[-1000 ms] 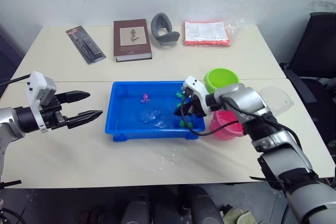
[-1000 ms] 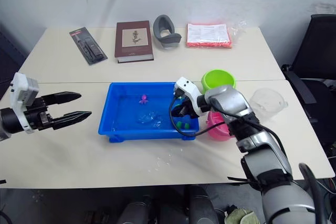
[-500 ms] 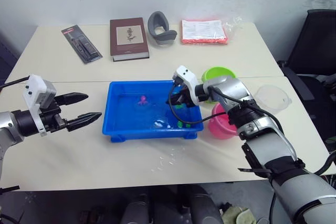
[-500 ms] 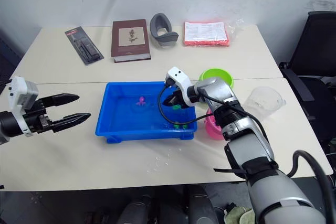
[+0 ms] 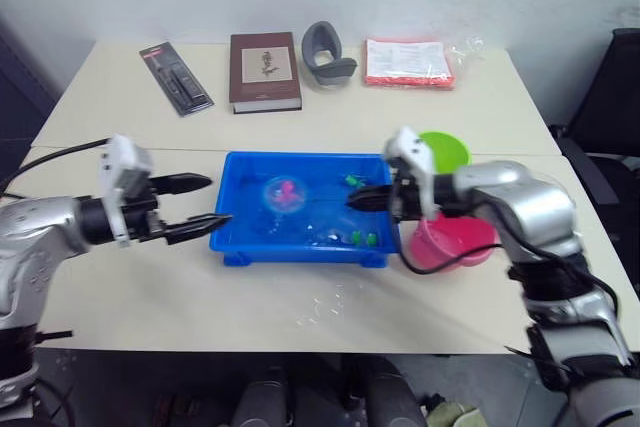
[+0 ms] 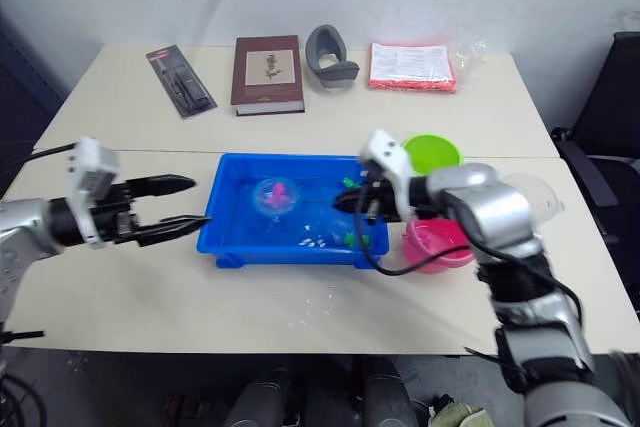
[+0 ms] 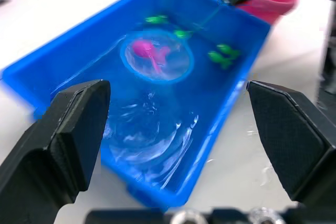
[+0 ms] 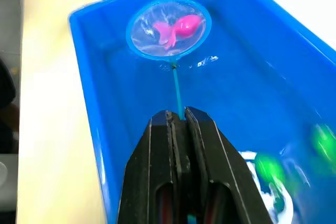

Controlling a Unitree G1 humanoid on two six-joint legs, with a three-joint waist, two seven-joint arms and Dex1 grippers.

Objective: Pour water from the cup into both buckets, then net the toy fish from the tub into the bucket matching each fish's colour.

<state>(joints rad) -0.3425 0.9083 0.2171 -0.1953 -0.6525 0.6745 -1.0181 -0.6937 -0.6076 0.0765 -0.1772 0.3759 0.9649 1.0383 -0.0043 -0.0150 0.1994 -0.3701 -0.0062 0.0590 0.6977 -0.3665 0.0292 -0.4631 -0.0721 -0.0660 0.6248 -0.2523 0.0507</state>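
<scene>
The blue tub [image 5: 300, 251] sits mid-table with water in it. My right gripper [image 5: 358, 200] is shut on the net's thin handle over the tub's right end. The net [image 8: 147, 38] reaches toward the tub's left half, and a pink fish [image 8: 178, 27] lies in its mesh. Green fish [image 5: 360, 239] float near the right end. My left gripper [image 5: 218, 200] is open and holds nothing, its tips at the tub's left edge. The green bucket [image 5: 443, 150] and pink bucket [image 5: 450, 240] stand right of the tub. The clear cup [image 6: 540, 192] is partly behind my right arm.
Along the table's far side lie a black packaged item [image 5: 176, 91], a brown book [image 5: 264, 71], a grey curved object [image 5: 328, 52] and a red packet [image 5: 408, 62]. Water drops [image 5: 325, 305] spot the table in front of the tub. A black chair [image 5: 615, 77] stands at the right.
The camera has shifted. The net hoop has swept from the tub's front to the pink fish, which now lies inside it. My left gripper is nearer the tub.
</scene>
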